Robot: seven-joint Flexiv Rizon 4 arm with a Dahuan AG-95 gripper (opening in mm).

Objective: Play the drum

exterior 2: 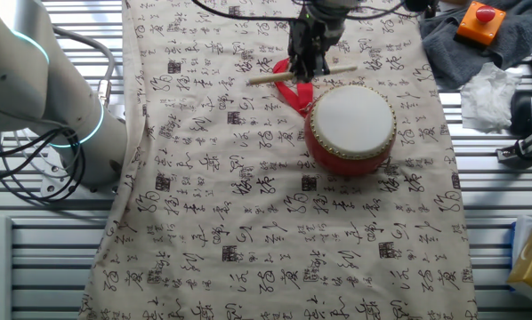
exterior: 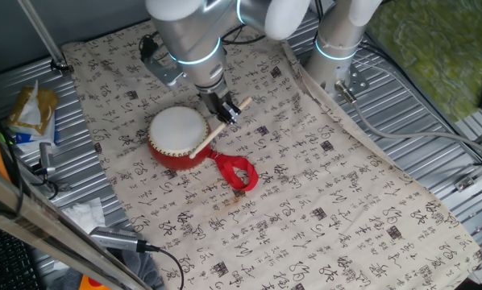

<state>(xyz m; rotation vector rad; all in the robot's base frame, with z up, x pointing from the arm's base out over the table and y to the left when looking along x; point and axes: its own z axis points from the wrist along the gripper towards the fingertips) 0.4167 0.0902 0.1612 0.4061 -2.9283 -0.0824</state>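
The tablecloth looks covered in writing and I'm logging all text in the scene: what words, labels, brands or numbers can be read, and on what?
Tablecloth: printed all over with black Chinese calligraphy characters and small seal-like blocks; too small and blurred to quote.
Yellow packet at the table's edge: has printing, unreadable.
Drum, wooden stick and end effector: no text visible.

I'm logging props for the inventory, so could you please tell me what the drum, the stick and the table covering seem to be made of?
Drum: glossy red barrel, likely lacquered wood; matte white head, skin or synthetic; gold studs look metallic.
Stick: pale, unpainted, probably bare wood.
Cloth: beige woven fabric printed with black calligraphy; it wrinkles and drapes at the edges.
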